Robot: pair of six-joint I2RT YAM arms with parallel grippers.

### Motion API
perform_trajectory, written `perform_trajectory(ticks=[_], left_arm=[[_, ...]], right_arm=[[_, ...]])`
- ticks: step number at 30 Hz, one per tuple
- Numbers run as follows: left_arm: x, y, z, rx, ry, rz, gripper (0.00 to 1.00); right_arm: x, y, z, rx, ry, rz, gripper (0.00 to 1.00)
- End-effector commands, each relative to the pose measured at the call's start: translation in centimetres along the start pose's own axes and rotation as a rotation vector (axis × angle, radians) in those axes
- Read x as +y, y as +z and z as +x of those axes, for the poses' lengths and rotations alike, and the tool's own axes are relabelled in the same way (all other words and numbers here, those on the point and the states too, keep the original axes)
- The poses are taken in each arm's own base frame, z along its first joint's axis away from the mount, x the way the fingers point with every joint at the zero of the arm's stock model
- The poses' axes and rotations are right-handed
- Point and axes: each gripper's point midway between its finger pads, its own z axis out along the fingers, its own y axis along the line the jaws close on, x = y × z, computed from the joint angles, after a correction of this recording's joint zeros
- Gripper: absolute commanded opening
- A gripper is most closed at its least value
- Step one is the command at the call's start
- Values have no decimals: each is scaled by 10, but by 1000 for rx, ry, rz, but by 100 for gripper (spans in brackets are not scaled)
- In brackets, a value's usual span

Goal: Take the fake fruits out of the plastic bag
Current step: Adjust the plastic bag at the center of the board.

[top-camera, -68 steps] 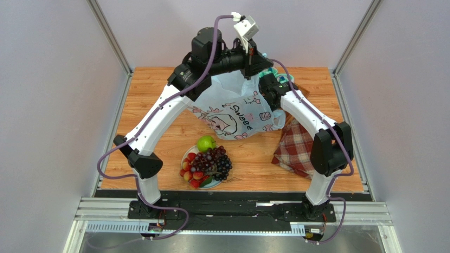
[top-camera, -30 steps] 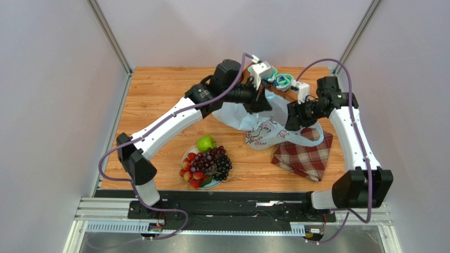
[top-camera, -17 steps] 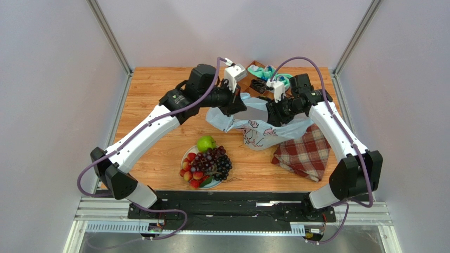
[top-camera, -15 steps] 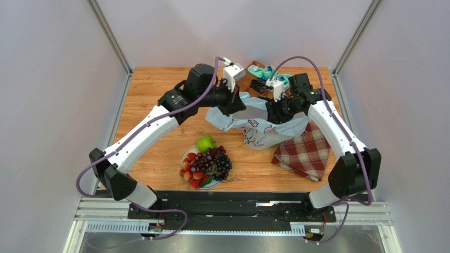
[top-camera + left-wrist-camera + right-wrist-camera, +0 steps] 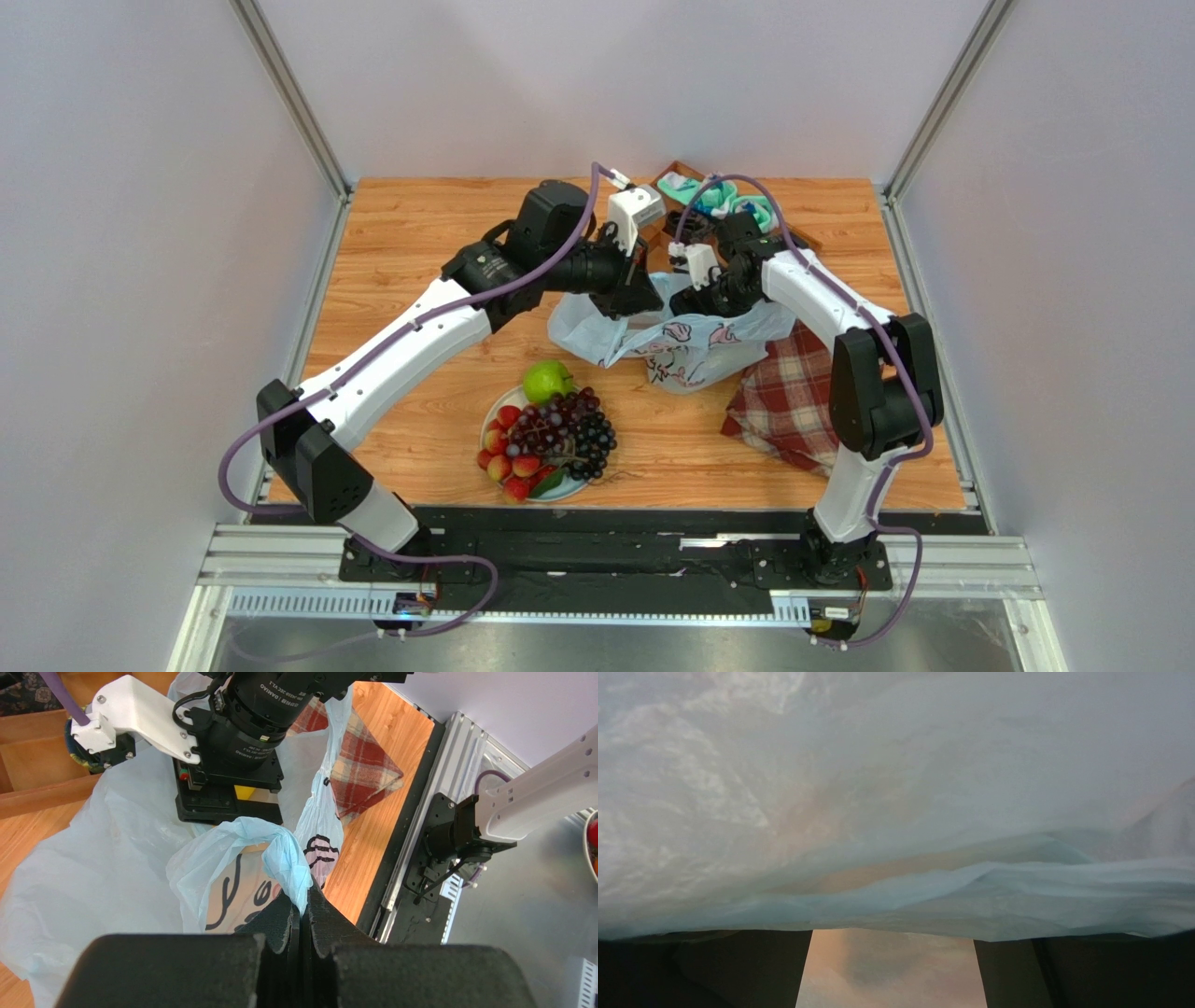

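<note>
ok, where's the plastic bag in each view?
Top external: plastic bag mid-table, between the two wrists.
Left wrist: it fills left and centre, handle pinched in the left gripper.
Right wrist: its film fills nearly the whole frame, above the spread fingers of the right gripper.
Shared landmark: red plaid cloth, right of the bag from above, upper centre in left wrist; absent from right wrist.

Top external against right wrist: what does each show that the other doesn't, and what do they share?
Only top external: the green apple-like plastic fruit, dark purple grape bunch and small red fruits on a plate, plus the red plaid cloth. Only right wrist: the right claw seen close, its dark fingers standing apart with bag film in front. Both: the thin pale-blue translucent plastic bag.
</note>
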Motion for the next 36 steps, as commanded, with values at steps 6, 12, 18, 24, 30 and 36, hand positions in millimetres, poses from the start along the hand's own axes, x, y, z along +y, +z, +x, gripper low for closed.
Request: perform_trajectory(ticks=[6, 12, 18, 24, 30, 36], left_arm=[[-6, 5, -6, -26, -29, 39, 0], [-1, 12, -6, -17, -36, 37, 0], [-1, 12, -14, -31, -30, 37, 0], [0, 7, -31, -63, -12, 35, 0], [7, 4, -49, -95, 27, 11, 0], [30, -22, -108, -228, 117, -87, 0]], right_arm=[[-3, 27, -15, -16, -222, -28, 82], [-8, 33, -18, 5, -258, -27, 84], [-3, 33, -12, 40, -238, -25, 81], [-2, 37, 5, 177, -238, -38, 55], [6, 20, -1, 149, -266, -52, 20], [10, -14, -27, 43, -279, -26, 0]])
